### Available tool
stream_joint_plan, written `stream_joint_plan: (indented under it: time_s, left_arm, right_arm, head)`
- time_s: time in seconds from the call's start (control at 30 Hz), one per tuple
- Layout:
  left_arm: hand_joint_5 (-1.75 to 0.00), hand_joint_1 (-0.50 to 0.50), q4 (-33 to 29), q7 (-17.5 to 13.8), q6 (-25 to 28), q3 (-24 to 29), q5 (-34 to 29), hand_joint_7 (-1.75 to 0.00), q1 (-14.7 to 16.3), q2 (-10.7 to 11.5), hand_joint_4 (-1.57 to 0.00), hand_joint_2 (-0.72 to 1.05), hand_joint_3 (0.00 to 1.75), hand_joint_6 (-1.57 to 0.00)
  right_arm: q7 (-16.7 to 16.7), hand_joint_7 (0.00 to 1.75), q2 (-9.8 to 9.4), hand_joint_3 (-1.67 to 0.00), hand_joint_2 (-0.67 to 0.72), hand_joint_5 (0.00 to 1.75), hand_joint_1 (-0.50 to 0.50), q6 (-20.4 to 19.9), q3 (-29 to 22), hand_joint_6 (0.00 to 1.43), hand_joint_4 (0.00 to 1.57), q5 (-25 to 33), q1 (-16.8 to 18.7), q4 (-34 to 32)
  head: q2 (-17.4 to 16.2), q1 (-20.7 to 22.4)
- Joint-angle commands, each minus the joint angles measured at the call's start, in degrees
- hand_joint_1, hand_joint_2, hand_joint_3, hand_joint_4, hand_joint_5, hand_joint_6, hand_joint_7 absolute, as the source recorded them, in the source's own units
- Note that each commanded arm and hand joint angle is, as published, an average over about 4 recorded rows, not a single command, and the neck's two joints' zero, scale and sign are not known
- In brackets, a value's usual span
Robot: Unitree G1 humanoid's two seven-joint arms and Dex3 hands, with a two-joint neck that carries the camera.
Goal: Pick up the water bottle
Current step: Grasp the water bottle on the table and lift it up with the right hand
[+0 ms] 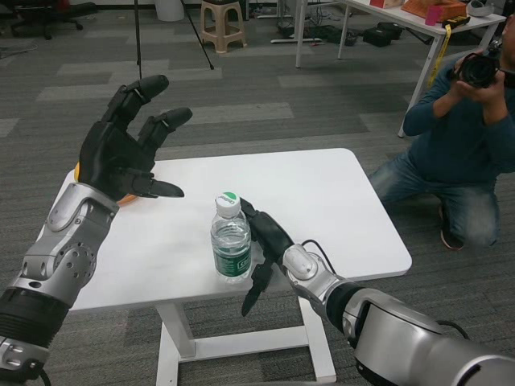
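A small clear water bottle (231,245) with a white and green cap stands upright near the front middle of the white table (322,209). My right hand (264,245) reaches in from the lower right and lies just to the bottle's right, fingers spread and pointing along its side, not wrapped around it. Whether a finger touches the bottle is unclear. My left hand (127,149) is raised above the table's left part with its fingers apart, holding nothing.
Part of an orange object (126,199) peeks out beneath my left hand on the table. A person (463,137) crouches on the floor at the right with a camera. A stool (223,24), tripod legs and another white table stand further back.
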Motion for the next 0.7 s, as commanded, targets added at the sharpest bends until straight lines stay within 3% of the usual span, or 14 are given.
stream_joint_plan:
  time_s: [0.03, 0.33, 0.47, 0.57, 0.7]
  left_arm:
    - [-1.05, -0.48, 0.4, 0.1, 0.1, -0.2, -0.3, -1.01, -0.8, 1.0, 0.0, 0.07, 0.02, 0.0]
    - [-1.08, -0.48, 0.3, 0.1, 0.2, -0.3, -0.4, -0.98, -0.7, 1.2, 0.0, 0.07, 0.04, 0.0]
    - [-1.08, -0.48, 0.4, 0.1, 0.1, -0.3, -0.5, -0.98, -0.7, 1.2, 0.0, 0.07, 0.04, 0.0]
    - [-1.13, -0.48, 0.4, 0.1, 0.2, -0.3, -0.6, -0.98, -0.7, 1.3, 0.0, 0.07, 0.02, 0.0]
    - [-1.13, -0.48, 0.4, 0.1, 0.1, -0.3, -0.5, -0.98, -0.4, 1.3, 0.0, 0.07, 0.02, 0.0]
  right_arm:
    - [0.1, 0.3, -0.14, -0.08, 0.34, 0.48, -0.42, 0.7, 0.8, 0.0, 0.34, 0.0, -0.4, 0.7]
    - [-0.9, 0.35, 0.13, -0.08, 0.34, 0.48, -0.42, 0.7, 2.3, 0.0, 0.44, -0.1, -1.0, 0.7]
    - [-1.2, 0.35, 0.15, -0.08, 0.22, 0.48, -0.41, 0.6, 2.4, 0.0, 0.54, -0.1, -1.0, 0.7]
    - [-1.9, 0.35, 0.21, -0.08, 0.08, 0.48, -0.34, 0.4, 2.7, 0.0, 0.74, -0.1, -1.0, 0.7]
    - [-2.5, 0.4, 0.21, -0.08, -0.02, 0.48, -0.33, 0.2, 2.9, 0.04, 1.15, -0.1, -1.0, 0.7]
  head:
    - [-0.1, -0.1]
    - [-0.2, 0.2]
    - [-0.3, 0.4]
    - [-0.3, 0.7]
    - [-0.3, 0.7]
